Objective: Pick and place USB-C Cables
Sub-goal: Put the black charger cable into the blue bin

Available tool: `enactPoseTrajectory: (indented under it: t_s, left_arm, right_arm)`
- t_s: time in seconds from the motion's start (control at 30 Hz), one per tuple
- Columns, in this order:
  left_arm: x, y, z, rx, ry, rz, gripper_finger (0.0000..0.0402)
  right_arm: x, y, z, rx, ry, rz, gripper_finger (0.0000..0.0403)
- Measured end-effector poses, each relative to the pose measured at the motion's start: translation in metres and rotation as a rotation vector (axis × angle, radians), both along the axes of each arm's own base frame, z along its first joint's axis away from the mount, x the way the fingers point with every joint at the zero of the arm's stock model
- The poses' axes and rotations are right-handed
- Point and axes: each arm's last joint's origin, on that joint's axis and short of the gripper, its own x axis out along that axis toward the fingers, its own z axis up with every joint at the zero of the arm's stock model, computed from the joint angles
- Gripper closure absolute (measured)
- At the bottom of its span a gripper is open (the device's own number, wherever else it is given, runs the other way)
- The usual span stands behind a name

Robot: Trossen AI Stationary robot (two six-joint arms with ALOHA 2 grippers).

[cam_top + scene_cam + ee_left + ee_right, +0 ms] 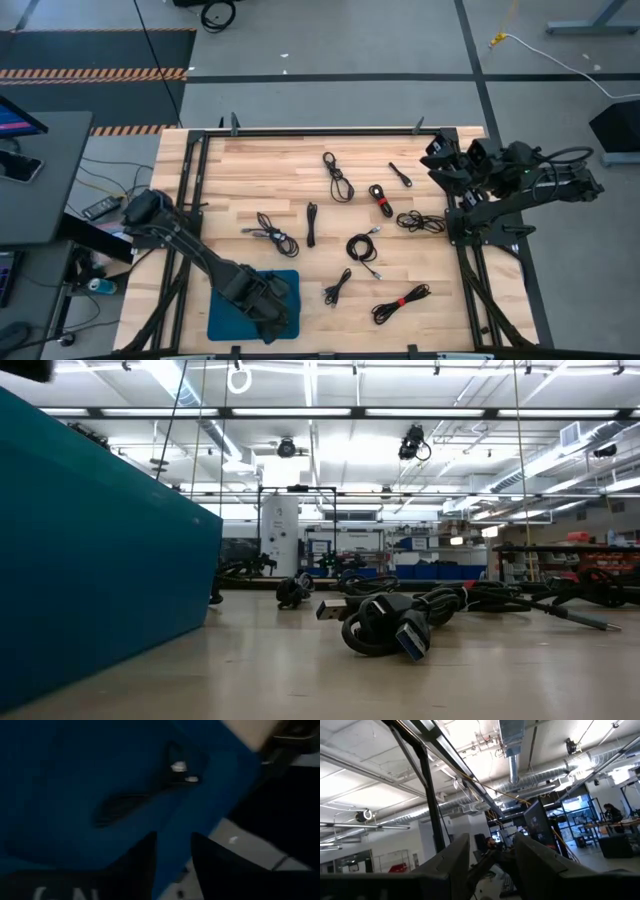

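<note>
Several short black USB-C cables lie coiled on the wooden table, among them one at the far middle, one with a red tie, one in the centre and one with a red tie near the front. A blue tray stands at the front left. My left gripper hangs over the tray, open and empty. A dark cable lies on the tray's floor below it. My right gripper waits at the far right, open and empty.
A black frame rail runs along the table's left side and another along its right. In the low view the tray's wall fills the left, and a cable bundle lies close by. Bare wood shows at the far left.
</note>
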Motion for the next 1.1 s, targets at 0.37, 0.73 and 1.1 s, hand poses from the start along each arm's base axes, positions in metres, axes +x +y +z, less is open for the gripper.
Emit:
enactPoseTrajectory:
  t_s: [0.37, 0.73, 1.1]
  left_arm:
    - [0.029, 0.117, -0.003, 0.420, 0.109, -0.133, 0.0254]
    - [0.064, 0.177, -0.001, 0.360, -0.134, -0.541, 0.0221]
    - [0.067, 0.176, -0.008, 0.294, -0.143, -0.656, 0.0205]
  right_arm:
    - [-0.001, 0.000, 0.000, -0.027, -0.005, -0.017, 0.0241]
    - [-0.001, 0.000, 0.000, 0.011, -0.001, -0.003, 0.0241]
    - [-0.001, 0.000, 0.000, 0.022, 0.000, -0.002, 0.0241]
